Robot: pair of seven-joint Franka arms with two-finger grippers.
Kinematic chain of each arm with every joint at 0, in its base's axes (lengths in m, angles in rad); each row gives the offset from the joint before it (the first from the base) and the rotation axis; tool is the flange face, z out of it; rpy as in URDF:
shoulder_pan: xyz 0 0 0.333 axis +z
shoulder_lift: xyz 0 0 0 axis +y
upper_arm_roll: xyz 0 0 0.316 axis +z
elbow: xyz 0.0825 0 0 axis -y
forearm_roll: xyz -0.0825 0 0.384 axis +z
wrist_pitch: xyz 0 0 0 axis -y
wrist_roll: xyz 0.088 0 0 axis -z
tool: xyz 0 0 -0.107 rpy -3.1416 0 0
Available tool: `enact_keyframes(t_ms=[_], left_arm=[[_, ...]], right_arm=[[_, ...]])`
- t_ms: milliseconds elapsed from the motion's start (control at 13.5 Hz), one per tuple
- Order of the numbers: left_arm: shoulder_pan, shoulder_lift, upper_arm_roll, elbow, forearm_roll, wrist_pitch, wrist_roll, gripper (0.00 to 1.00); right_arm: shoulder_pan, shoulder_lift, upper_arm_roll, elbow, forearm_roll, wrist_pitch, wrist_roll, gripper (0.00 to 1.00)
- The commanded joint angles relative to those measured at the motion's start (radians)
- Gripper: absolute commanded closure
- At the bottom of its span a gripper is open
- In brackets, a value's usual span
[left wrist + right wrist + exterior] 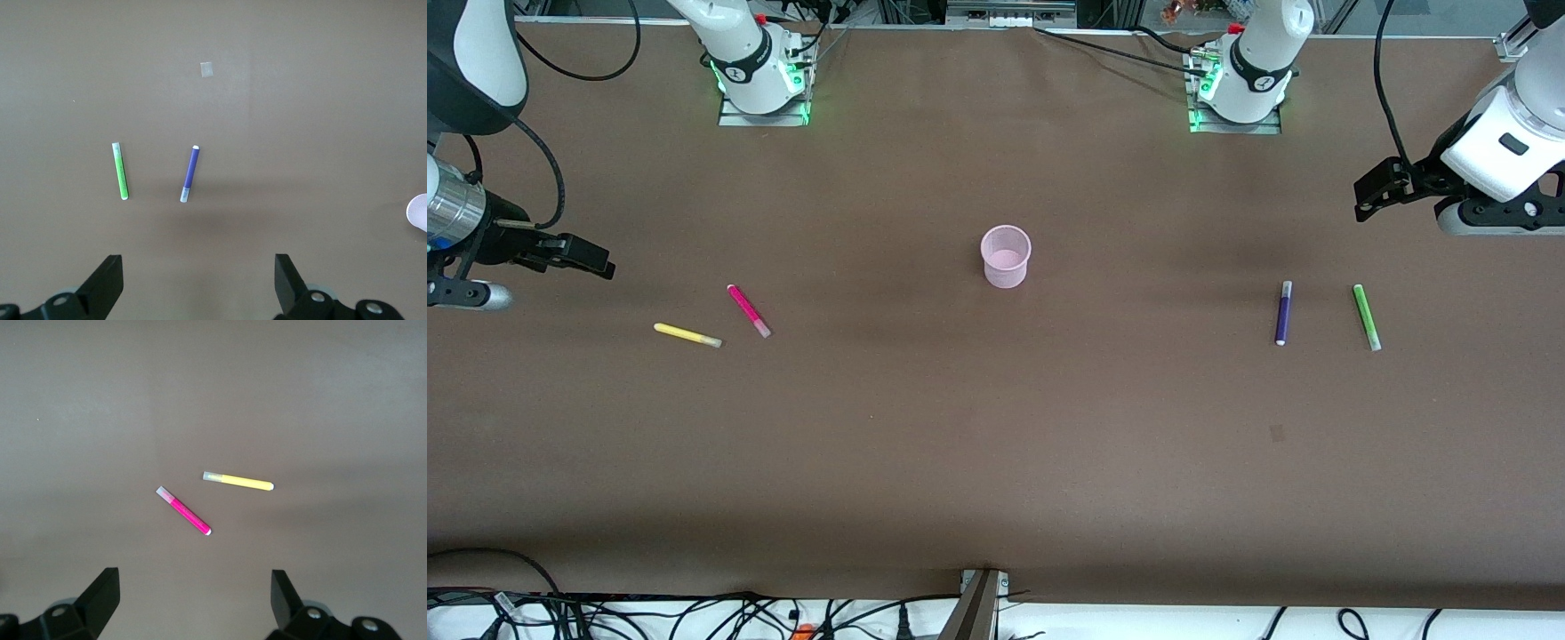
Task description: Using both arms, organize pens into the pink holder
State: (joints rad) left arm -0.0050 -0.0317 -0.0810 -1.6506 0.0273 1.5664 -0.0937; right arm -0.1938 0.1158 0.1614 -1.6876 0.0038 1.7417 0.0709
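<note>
Your landmark is the small translucent pale pink round plastic holder, standing upright and empty near the middle of the brown table. All four slim marker pens lie flat, a little nearer the front camera than the holder. The magenta pen and the yellow pen sit well away from it toward the right arm's end, close together but not touching. The purple pen and the green pen sit well away toward the left arm's end, roughly parallel and apart.

The left claw hangs above the purple and green pair with its jaws spread wide and nothing in them. The right claw hangs over the magenta and yellow pair, equally wide and empty.

Expect each pen to be light, stiff and smooth, so it will likely roll or skid if nudged. Close across the barrel near its middle, jaws square to its length. The holder looks light and tippy; a pen dropped against its rim could knock it over.
</note>
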Motion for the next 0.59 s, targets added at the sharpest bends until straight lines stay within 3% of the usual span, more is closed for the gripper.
enact_keyframes(t_ms=[0,520], left_arm=[[-0.001,0.003,-0.003,0.023,0.020,-0.023,0.011,0.00],[0.003,0.003,-0.002,0.025,0.020,-0.025,0.012,0.00]], right_arm=[[-0.010,-0.007,0.009,-0.003,0.016,-0.011,0.012,0.00],[0.013,0.013,0.010,0.020,0.008,-0.013,0.007,0.00]])
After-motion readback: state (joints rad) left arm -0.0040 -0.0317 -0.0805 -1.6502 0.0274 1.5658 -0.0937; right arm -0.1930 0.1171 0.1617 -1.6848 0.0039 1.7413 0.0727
